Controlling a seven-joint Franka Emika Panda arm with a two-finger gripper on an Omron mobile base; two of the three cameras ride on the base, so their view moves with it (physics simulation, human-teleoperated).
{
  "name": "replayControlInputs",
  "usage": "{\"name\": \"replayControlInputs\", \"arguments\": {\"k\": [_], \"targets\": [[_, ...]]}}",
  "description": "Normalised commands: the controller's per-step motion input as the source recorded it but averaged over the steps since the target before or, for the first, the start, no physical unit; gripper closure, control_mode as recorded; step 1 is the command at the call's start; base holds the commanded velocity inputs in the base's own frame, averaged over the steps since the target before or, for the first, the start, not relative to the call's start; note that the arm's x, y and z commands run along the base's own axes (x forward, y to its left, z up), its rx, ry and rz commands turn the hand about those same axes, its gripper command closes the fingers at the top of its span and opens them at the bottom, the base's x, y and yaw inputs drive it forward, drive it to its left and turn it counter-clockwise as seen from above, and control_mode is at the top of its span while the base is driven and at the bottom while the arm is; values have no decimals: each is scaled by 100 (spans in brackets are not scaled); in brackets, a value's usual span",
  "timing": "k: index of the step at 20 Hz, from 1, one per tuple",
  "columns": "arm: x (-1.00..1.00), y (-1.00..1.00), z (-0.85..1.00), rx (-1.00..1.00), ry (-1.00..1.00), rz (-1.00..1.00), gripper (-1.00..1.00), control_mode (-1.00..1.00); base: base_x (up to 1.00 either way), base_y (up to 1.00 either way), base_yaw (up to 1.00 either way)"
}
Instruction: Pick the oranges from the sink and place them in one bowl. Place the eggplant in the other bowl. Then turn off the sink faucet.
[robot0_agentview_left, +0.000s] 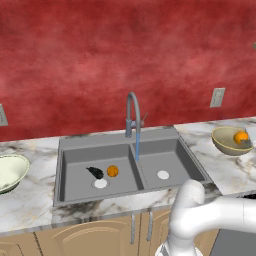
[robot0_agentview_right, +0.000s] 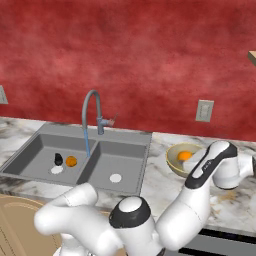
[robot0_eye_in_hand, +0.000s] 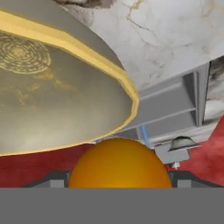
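My gripper (robot0_eye_in_hand: 119, 180) is shut on one orange (robot0_eye_in_hand: 119, 164), holding it just over the tan bowl (robot0_eye_in_hand: 65, 87). In the left base view this orange (robot0_agentview_left: 241, 136) sits at the tan bowl's (robot0_agentview_left: 226, 141) far rim, on the counter right of the sink (robot0_agentview_left: 75, 155). The second orange (robot0_agentview_left: 113, 171) lies in the left basin beside the dark eggplant (robot0_agentview_left: 95, 172), near the white drain. The cream-white bowl (robot0_agentview_left: 10, 172) stands on the counter at the far left. A thin blue stream of water falls from the faucet (robot0_agentview_left: 132, 115).
The arm reaches from the base across to the right counter (robot0_agentview_right: 220, 200). A wall outlet (robot0_agentview_left: 217, 97) sits above the tan bowl. Wooden cabinet doors (robot0_agentview_left: 100, 235) run below the sink. The right basin holds just its white drain (robot0_agentview_left: 163, 175).
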Motion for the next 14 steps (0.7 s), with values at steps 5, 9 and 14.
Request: {"name": "replayControlInputs", "arguments": {"k": [5, 9, 14], "targets": [[19, -18, -14, -3, 4, -19, 100, -100, 0, 0, 0], [11, -23, -31, -8, 0, -15, 100, -100, 0, 0, 0], [13, -5, -26, -9, 0, -11, 100, -100, 0, 0, 0]]}}
